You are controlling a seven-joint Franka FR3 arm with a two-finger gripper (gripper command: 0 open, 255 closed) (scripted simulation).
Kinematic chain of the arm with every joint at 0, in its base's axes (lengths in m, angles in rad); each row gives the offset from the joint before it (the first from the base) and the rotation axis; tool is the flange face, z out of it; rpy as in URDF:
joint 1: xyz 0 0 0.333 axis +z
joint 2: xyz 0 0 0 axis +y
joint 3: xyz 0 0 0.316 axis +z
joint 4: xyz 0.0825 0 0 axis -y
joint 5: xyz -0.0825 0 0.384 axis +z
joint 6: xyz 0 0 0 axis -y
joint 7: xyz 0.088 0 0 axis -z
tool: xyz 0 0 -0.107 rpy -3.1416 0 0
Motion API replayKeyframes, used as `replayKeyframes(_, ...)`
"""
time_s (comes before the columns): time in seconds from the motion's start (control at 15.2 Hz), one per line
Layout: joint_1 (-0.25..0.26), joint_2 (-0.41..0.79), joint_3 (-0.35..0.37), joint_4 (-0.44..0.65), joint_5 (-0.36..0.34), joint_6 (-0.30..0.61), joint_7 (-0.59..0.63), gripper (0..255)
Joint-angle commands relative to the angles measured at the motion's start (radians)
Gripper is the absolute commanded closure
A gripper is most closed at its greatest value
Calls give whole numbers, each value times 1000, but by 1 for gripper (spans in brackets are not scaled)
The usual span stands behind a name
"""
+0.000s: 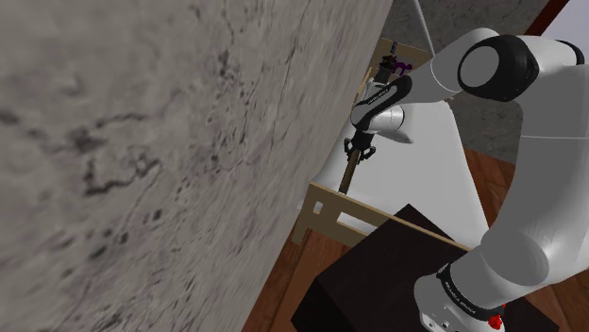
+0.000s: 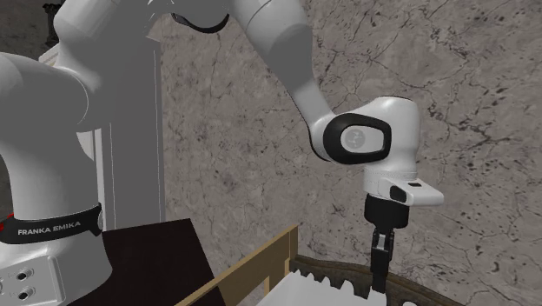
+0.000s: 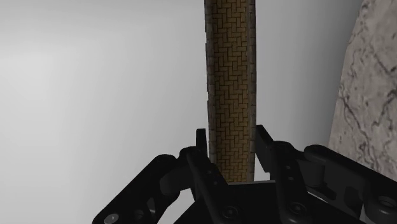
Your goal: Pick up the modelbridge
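Lettering, one entry: "FRANKA EMIKA" in white capitals on the black band [image 2: 48,228] round the foot of the white arm [image 2: 35,104], second exterior view. The shoulder view's band carries white lettering too, not legible there.

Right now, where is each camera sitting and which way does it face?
Shoulder view: beside the stand, looking down along the marbled wall to the white surface; arm and gripper show.
Second exterior view: low by the arm's base, facing the wall; base, arm and gripper show.
Wrist view: on the hand, looking along the brown model bridge clasped between the fingers.
Shared: both exterior views show the gripper and wall.
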Motion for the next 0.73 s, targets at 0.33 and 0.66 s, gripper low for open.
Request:
replayKeyframes(0.33,2,-10,-1,-2,-2,-7,2,255)
replayKeyframes(0.66,7,-66,-8,-12,-9,-53,6,255)
